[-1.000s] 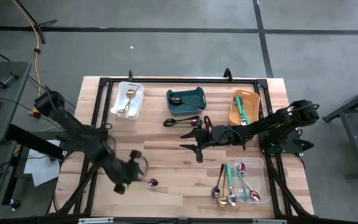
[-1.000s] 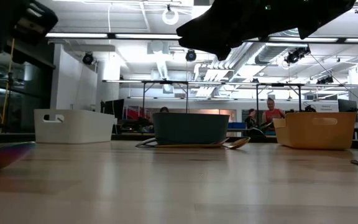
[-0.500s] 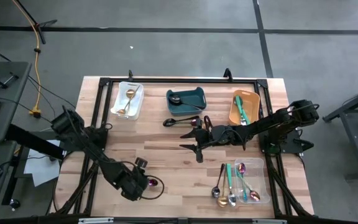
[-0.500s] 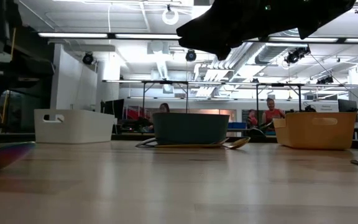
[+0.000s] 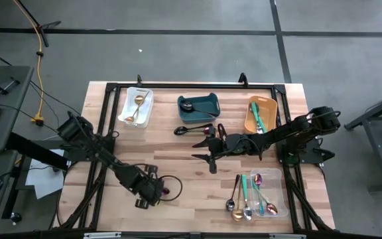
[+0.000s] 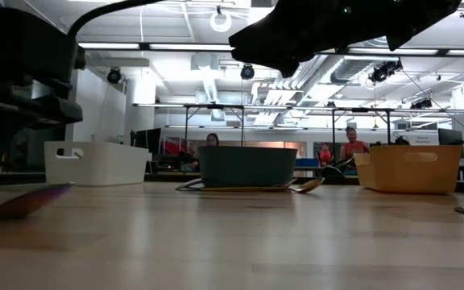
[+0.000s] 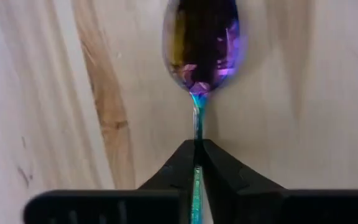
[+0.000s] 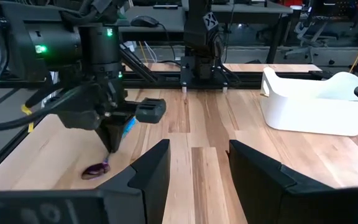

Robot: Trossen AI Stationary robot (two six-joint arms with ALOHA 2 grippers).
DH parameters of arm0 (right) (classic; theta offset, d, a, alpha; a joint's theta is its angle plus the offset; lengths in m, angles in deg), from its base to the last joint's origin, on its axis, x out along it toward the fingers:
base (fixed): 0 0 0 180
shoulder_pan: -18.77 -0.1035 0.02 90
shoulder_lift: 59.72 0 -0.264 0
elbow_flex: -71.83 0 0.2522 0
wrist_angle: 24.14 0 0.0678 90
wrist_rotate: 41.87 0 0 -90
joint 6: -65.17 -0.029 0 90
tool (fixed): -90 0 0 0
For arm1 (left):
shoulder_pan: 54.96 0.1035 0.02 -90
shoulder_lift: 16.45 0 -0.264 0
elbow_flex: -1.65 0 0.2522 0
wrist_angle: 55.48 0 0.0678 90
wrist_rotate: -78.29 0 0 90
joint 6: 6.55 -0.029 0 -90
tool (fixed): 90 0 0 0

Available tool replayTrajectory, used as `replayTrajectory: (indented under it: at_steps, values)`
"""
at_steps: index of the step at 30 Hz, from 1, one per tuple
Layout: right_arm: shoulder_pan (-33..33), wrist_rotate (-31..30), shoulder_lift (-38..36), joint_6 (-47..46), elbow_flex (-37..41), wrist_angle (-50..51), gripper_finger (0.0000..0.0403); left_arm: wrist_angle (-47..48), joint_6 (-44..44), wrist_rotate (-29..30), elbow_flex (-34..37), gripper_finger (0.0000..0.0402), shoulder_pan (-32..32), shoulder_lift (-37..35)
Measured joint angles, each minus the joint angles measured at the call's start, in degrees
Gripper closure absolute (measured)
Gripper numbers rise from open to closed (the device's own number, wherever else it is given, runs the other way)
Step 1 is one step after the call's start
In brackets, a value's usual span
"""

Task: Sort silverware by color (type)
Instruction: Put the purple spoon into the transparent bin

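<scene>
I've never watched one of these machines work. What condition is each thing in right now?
left gripper: shut on the purple spoon's handle.
purple spoon: gripped, low over the table.
right gripper: open, empty, mid-table.
white bin: holds gold spoons.
clear bin: holds mixed utensils.

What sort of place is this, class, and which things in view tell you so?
Probably a robotics lab or workshop: the wooden table is ringed by a black frame carrying the arms, desks with equipment stand behind, and open ductwork hangs from the ceiling.
</scene>
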Motion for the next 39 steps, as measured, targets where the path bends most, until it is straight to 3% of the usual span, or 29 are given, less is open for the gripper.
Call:
replayTrajectory:
  at_steps: [3, 7, 11, 16, 22, 26, 29, 39]
  values:
    - [0.0, 0.0, 0.0, 0.0, 0.0, 0.0, 0.0244, 0.3, -1.9, 3.8, 0.2, 0.0391, 0.8, -0.7]
    - [0.0, 0.0, 0.0, -0.1, 0.0, 0.0, 0.0244, 2.6, -2.8, 16.9, 3.3, 0.0397, 2.2, -4.4]
    - [0.0, 0.0, 0.0, 0.6, 0.0, 0.0, 0.0244, -6.2, -0.4, 23.2, 10.8, 0.0398, 3.3, -12.5]
    - [0.0, 0.0, 0.0, 1.3, 0.0, -0.4, 0.0244, -33.5, -0.7, 34.3, 25.0, 0.0399, 6.0, -21.8]
    - [0.1, -5.7, 0.0, -9.2, 0.0, -1.0, 0.0244, -65.0, -3.6, 42.0, 35.4, 0.04, 10.9, -23.0]
    - [0.1, -15.0, 0.9, -20.7, 0.0, -1.8, 0.0244, -70.5, -3.7, 49.1, 34.6, 0.0401, 13.7, -20.7]
    - [0.1, -21.6, 3.8, -23.8, -0.7, -3.8, 0.0244, -70.6, -6.0, 48.3, 31.6, 0.0401, 16.4, -18.7]
    - [-0.1, -32.3, 12.2, -17.7, -14.1, -1.4, 0.0244, -71.0, -18.3, 46.3, 21.6, 0.0401, 19.9, -10.3]
